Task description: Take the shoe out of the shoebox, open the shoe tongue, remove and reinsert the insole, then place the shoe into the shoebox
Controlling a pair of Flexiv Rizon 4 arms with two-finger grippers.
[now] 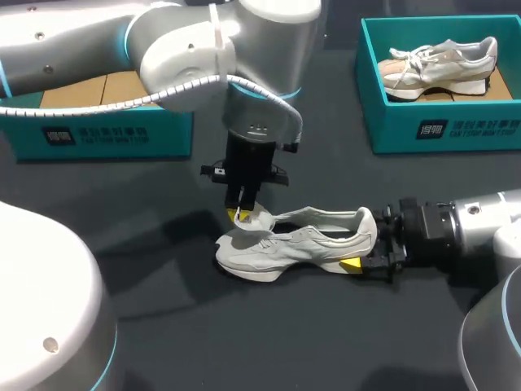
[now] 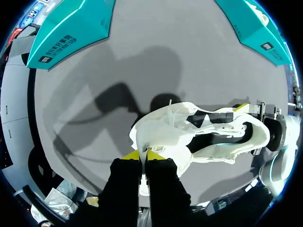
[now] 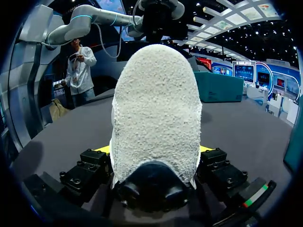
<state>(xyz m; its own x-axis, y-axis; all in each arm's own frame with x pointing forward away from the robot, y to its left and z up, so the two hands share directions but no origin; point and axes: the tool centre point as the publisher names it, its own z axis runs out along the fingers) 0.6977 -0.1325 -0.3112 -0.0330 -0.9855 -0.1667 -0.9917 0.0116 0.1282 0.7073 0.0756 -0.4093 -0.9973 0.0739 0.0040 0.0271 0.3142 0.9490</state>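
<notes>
- The shoe (image 1: 293,244) rests on the dark counter (image 1: 163,326).
- The right end effector (image 3: 154,150) clamps the shoe's heel from both sides.
- The left end effector (image 2: 143,154), above the shoe's forefoot, is narrowed and pinches the raised tongue (image 2: 161,137).

Dark grey table (image 1: 179,309) before me, pale shoe (image 1: 285,248) standing on its sole at the frame's centre, teal shoebox (image 1: 98,134) at upper left, second teal shoebox (image 1: 440,126) at upper right, both well apart from it.
</notes>
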